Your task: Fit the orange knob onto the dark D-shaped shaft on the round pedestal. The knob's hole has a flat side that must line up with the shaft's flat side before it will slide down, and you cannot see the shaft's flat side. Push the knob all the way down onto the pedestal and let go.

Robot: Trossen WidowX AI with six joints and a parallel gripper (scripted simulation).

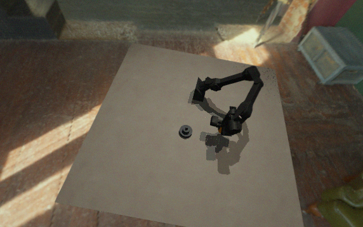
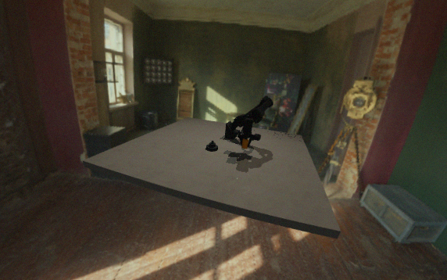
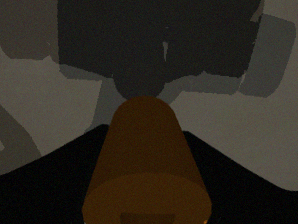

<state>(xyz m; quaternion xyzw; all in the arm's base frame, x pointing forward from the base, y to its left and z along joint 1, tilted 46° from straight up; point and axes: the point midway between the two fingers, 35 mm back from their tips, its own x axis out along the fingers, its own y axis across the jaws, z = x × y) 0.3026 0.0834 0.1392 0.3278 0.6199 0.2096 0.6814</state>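
Note:
The orange knob (image 1: 220, 130) (image 2: 244, 144) (image 3: 145, 155) is upright in the exterior view, right of the pedestal. My gripper (image 2: 245, 141) (image 3: 144, 134) is shut on it, one black finger against each side in the wrist view. A darker recess shows in the knob's near end face, cut off by the lower frame edge. I cannot tell whether the knob touches the table. The dark round pedestal (image 1: 181, 135) (image 2: 212, 148) stands apart, left of the gripper in the top and exterior views. Its short shaft (image 1: 186, 129) (image 2: 212, 142) points up with nothing on it; its flat side cannot be made out.
The arm's base (image 1: 198, 92) stands behind the pedestal on the grey-brown table (image 1: 136, 165) (image 2: 164, 164). The arm bends out to the right in the top view and comes back to the knob. Its shadows fall around the gripper and knob.

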